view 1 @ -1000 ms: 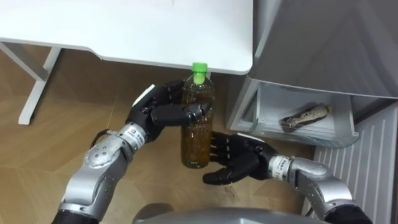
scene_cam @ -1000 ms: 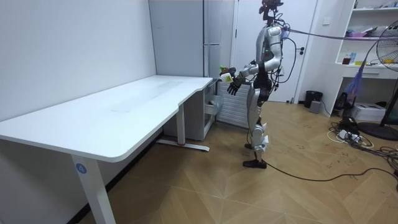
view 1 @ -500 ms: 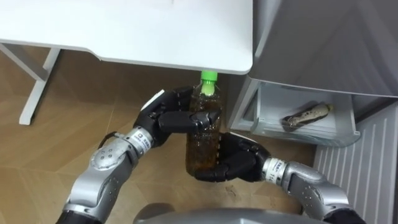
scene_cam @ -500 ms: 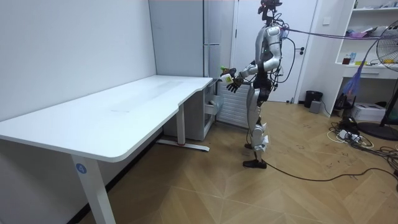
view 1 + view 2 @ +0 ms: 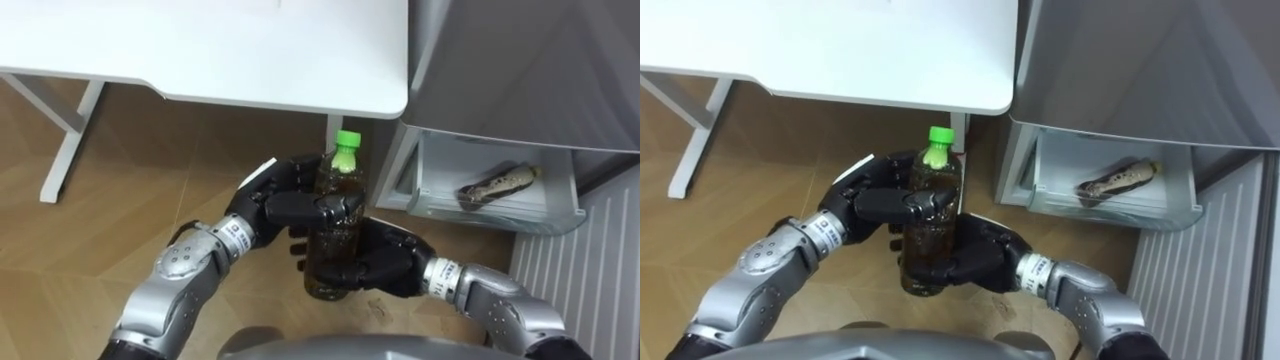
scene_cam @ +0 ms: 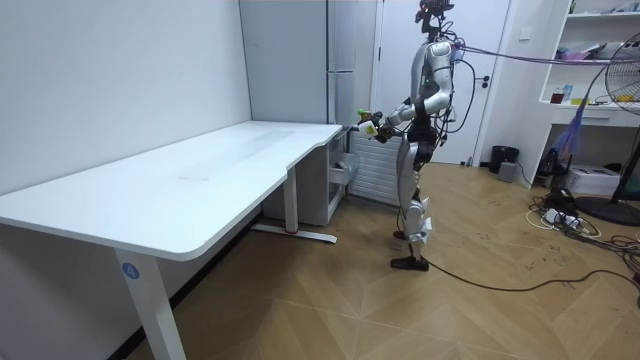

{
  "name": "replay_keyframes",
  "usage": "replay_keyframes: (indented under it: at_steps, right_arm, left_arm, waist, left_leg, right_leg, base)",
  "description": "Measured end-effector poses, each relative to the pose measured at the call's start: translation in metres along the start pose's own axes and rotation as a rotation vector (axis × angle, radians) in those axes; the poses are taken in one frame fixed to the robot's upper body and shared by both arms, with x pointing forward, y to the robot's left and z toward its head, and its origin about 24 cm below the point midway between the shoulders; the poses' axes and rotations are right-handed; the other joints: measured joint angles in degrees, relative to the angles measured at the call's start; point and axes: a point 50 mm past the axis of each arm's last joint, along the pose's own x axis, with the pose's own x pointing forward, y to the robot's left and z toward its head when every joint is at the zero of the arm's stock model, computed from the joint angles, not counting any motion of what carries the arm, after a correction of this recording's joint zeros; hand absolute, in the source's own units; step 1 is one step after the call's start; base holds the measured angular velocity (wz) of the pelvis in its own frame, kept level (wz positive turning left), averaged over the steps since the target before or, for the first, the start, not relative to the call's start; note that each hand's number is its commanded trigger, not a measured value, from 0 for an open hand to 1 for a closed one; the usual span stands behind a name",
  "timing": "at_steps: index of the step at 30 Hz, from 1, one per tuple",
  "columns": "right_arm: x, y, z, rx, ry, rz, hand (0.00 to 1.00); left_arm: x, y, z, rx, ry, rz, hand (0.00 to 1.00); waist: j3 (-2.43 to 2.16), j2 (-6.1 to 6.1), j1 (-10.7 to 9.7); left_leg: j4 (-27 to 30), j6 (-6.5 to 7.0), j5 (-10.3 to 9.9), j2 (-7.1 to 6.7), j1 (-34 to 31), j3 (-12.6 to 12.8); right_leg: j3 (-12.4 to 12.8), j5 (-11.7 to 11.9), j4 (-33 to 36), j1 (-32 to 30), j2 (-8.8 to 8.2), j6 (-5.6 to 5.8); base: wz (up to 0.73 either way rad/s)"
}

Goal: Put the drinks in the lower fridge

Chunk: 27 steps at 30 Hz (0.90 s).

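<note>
The right hand [image 5: 392, 266] was still open round the bottle [image 5: 340, 178], below the left hand's [image 5: 288, 206] clasp; a handover looked near.

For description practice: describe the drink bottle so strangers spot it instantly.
Find the white desk's corner beside the open fridge drawer. Just below, the left robot hand clasps and the open right robot hand cradles an upright brown-filled bottle. Only it has a green cap.

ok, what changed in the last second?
The right hand was open beside the base of the bottle and has now moved in round its lower half, still open. The bottle shifted slightly right, toward the open fridge drawer. The left hand kept its grip on the upper part, and the robot has not moved from its spot.
</note>
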Motion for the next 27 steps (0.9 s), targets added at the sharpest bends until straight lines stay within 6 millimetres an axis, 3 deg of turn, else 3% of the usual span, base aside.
replay_keyframes:
  at_steps: [15,17,18,19,27]
  right_arm:
    - [-0.0005,0.001,-0.005,0.037,-0.02,-0.02,1.0]
    - [-0.0003,0.0012,-0.0053,0.036,-0.018,-0.019,1.0]
    - [0.0,0.0014,-0.0056,0.036,-0.017,-0.018,1.0]
    - [0.0001,0.0015,-0.0058,0.036,-0.016,-0.018,1.0]
    - [-0.0024,0.0001,-0.0058,0.033,-0.008,-0.024,1.0]
  left_arm:
    - [0.0037,-0.0039,-0.0007,-0.019,-0.015,0.031,1.0]
    - [0.0038,-0.0041,-0.0008,-0.019,-0.014,0.03,0.74]
    - [0.0038,-0.0043,-0.0009,-0.019,-0.014,0.029,0.24]
    - [0.0039,-0.0045,-0.001,-0.019,-0.013,0.028,0.0]
    - [0.0045,-0.0073,-0.0025,-0.015,-0.005,0.012,0.0]
  waist:
    - [-0.07,0.02,0.0]
    - [-0.07,0.02,0.0]
    - [-0.07,0.02,0.0]
    - [-0.07,0.02,0.0]
    - [-0.07,0.02,0.1]
  left_leg:
    - [0.0,0.0,0.0,0.0,0.0,0.0]
    - [0.0,0.0,0.0,0.0,0.0,0.0]
    - [0.0,0.0,0.0,0.0,0.0,0.0]
    - [0.0,0.0,0.0,0.0,0.0,0.0]
    - [0.0,0.0,0.0,0.0,0.0,0.0]
  right_leg:
    - [0.0,0.0,0.0,0.0,0.0,0.0]
    - [0.0,0.0,0.0,0.0,0.0,0.0]
    - [0.0,0.0,0.0,0.0,0.0,0.0]
    - [0.0,0.0,0.0,0.0,0.0,0.0]
    - [0.0,0.0,0.0,0.0,0.0,0.0]
  base:
    - [0.0]
    - [0.0]
    - [0.0]
    - [0.0]
    - [0.0]
